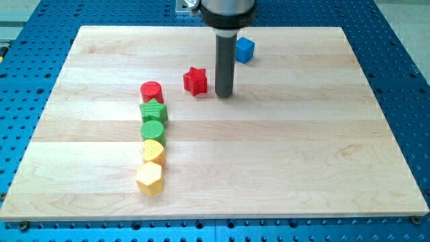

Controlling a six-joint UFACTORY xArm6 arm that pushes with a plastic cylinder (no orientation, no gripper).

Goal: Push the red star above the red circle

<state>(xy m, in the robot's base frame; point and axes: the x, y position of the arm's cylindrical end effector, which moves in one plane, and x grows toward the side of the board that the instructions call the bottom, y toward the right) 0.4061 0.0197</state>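
The red star (195,81) lies on the wooden board, up and to the right of the red circle (152,91). My tip (224,95) stands just right of the red star, a small gap apart from it. The red circle heads a column of blocks that runs down the view's left half.
Below the red circle come a green star (153,111), a green circle (152,130), a yellow heart-like block (153,151) and a yellow hexagon (150,177). A blue cube (244,49) sits near the board's top edge, right of the rod. The wooden board (302,148) rests on a blue perforated table.
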